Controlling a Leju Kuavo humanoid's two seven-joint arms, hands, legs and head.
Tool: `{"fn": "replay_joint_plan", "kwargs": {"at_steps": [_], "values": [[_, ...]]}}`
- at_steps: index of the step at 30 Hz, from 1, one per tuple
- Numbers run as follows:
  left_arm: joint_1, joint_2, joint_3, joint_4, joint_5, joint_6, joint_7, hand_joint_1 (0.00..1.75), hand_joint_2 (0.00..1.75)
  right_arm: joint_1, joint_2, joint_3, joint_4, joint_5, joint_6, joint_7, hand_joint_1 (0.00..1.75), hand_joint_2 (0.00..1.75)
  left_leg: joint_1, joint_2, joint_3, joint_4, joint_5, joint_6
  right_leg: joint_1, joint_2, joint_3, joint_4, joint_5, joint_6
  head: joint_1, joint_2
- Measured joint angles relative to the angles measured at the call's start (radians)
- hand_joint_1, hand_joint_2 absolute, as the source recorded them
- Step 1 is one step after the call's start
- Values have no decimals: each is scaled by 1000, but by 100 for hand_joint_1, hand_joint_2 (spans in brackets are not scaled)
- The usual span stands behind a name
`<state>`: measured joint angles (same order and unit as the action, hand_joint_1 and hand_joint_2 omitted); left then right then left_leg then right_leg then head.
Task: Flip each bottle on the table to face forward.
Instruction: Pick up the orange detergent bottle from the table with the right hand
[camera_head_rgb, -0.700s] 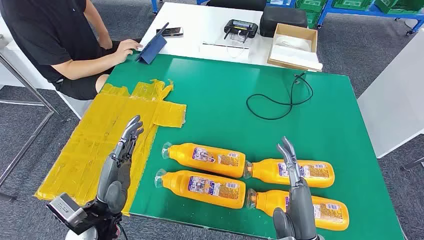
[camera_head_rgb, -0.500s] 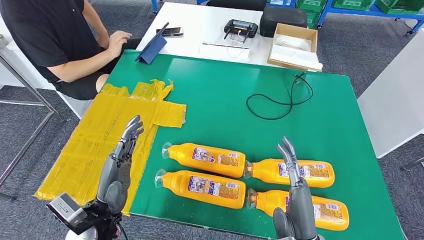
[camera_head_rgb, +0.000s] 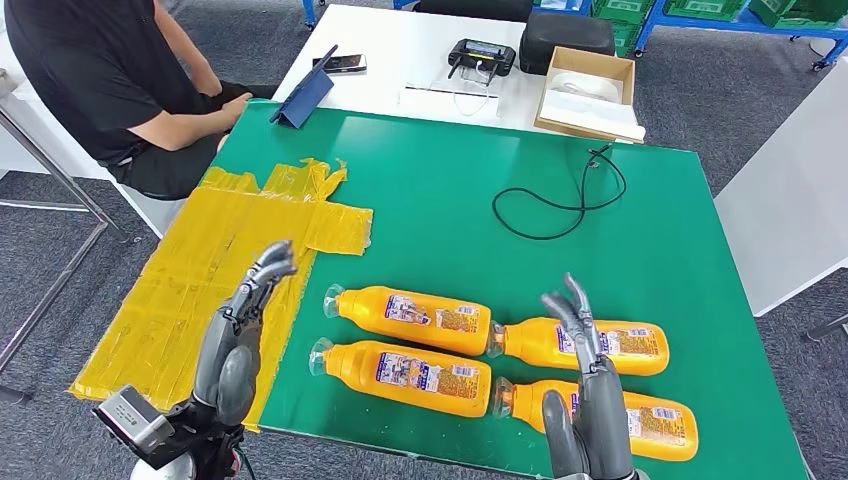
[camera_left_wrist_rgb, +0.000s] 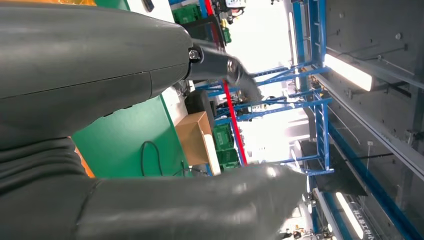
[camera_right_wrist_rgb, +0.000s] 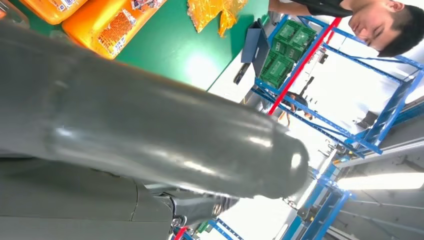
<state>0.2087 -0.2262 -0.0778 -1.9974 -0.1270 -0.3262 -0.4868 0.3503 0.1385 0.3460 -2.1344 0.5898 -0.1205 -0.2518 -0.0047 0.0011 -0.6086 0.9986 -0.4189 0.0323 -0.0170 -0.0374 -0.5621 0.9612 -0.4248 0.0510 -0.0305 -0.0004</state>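
Green counter (camera_head_rgb: 430, 190): occupying the middle of the head view, running from upper centre to the lower edge.

Four orange bottles, all lying on their sides in the lower centre of the frame, caps pointing toward the left, printed labels facing up:
- upper left bottle (camera_head_rgb: 410, 317), lying just above the lower left bottle (camera_head_rgb: 400, 375);
- upper right bottle (camera_head_rgb: 590, 346), its cap end touching the base of the upper left one;
- lower right bottle (camera_head_rgb: 620, 415), near the bottom edge, partly hidden behind the right forearm.

Left hand (camera_head_rgb: 245, 320): rising at lower left of the frame, over the yellow tape patch (camera_head_rgb: 200, 285), well apart from the bottles. Fingers apart and bending slightly at the tips, holding nothing.

Right hand (camera_head_rgb: 580, 350): rising at lower right centre, showing in front of the two right-hand bottles. Fingers spread and curling a little, holding nothing; it is not touching a bottle.

Black cable (camera_head_rgb: 560, 190): lying looped on the counter in the upper right centre.

White counter (camera_head_rgb: 400, 70) behind, at upper centre, carrying a tablet (camera_head_rgb: 305, 95), a phone (camera_head_rgb: 340, 64), a black controller (camera_head_rgb: 482, 55) and a cardboard box (camera_head_rgb: 588, 95).

Person (camera_head_rgb: 100, 80): sitting at the upper left corner, wearing a black shirt, arm resting near the counter's corner.
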Motion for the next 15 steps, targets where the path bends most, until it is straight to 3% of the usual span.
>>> {"fn": "replay_joint_plan", "kwargs": {"at_steps": [15], "values": [[0, 0, 0, 0, 0, 0, 0, 175, 0, 0, 0, 0, 0, 0, 0, 0, 175, 0, 0, 0, 0, 0, 0, 0, 0, 0, 0, 0, 0, 0, 0, 0]]}}
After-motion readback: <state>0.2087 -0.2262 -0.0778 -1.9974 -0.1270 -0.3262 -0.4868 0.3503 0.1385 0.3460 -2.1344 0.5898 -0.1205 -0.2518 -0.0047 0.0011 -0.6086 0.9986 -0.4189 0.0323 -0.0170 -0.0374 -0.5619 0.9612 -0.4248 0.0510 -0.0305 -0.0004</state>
